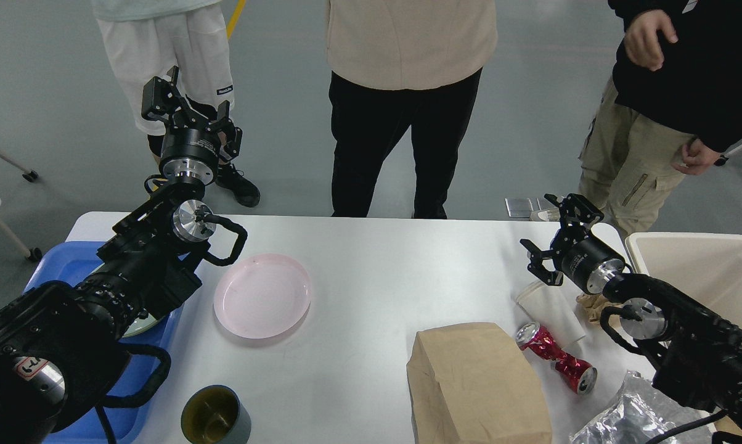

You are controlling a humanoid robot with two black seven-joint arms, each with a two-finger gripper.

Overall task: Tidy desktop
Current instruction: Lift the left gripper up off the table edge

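Bench [371, 271], white and wide, lies below both our grippers: left fingers [186, 108] gape empty beyond its far edge, right fingers [559, 237] spread empty above a paper cup [553, 311].

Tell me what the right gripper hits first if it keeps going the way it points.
The right gripper, open, points up-left across the back of the desktop. No object lies in that line; the way looks free to the far edge, though depth is unclear.
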